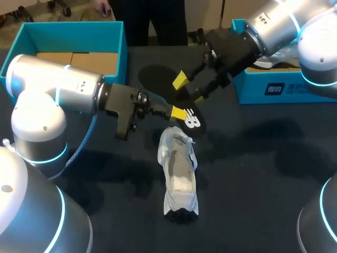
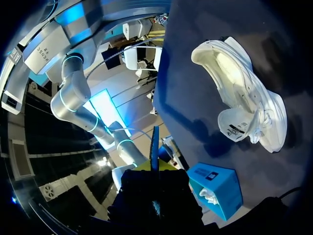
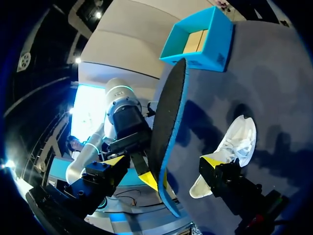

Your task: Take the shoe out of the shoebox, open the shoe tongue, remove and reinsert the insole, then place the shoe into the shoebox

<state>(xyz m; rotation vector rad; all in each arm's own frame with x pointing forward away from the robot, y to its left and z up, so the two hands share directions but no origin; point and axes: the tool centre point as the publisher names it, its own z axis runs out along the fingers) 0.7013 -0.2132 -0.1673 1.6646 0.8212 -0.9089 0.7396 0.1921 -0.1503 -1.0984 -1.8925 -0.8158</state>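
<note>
A black insole (image 1: 168,87) with a blue underside is held in the air above the table, and my left gripper (image 1: 178,113) is shut on its near end. In the left wrist view the insole (image 2: 155,144) shows edge-on as a thin blue strip rising from the left gripper (image 2: 155,166). My right gripper (image 1: 190,89) stands open with the insole (image 3: 168,122) between its fingers, touching neither. A white shoe (image 1: 179,171) lies on the dark table below the left gripper, opening up; it also shows as the shoe (image 2: 244,103) and the shoe (image 3: 230,147).
A teal shoebox (image 1: 118,50) with brown cardboard inside stands at the back left. A second teal box (image 1: 274,87) at the back right holds another white shoe. The dark table surface (image 1: 263,174) lies around the shoe.
</note>
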